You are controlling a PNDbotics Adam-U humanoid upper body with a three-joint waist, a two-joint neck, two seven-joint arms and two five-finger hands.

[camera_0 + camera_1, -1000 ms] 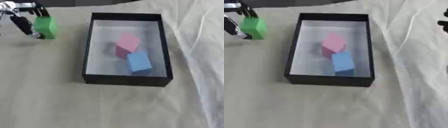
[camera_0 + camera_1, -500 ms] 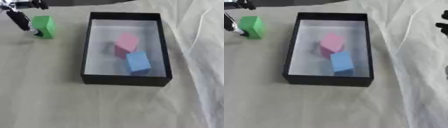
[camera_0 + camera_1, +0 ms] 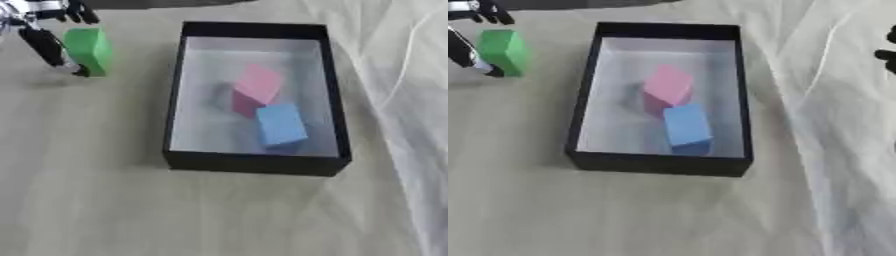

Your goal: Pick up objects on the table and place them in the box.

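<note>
A pale cloth covers the bench point(image 3: 105, 200), creased into folds on the right side. On it sits the black box point(image 3: 254, 162) with a light floor. Inside, a pink block point(image 3: 258, 85) stands tilted near the middle, and a blue block point(image 3: 282, 125) lies just in front of it, touching. Well to the left of the box, at the far corner, the left robot hand point(image 3: 44, 37) pinches a green block point(image 3: 89, 50), one dark finger down its left face and other fingers over its top. Only the right eye view catches the right robot hand point(image 3: 888, 52), dark fingertips at the right edge; whether those are spread or curled I cannot tell.
</note>
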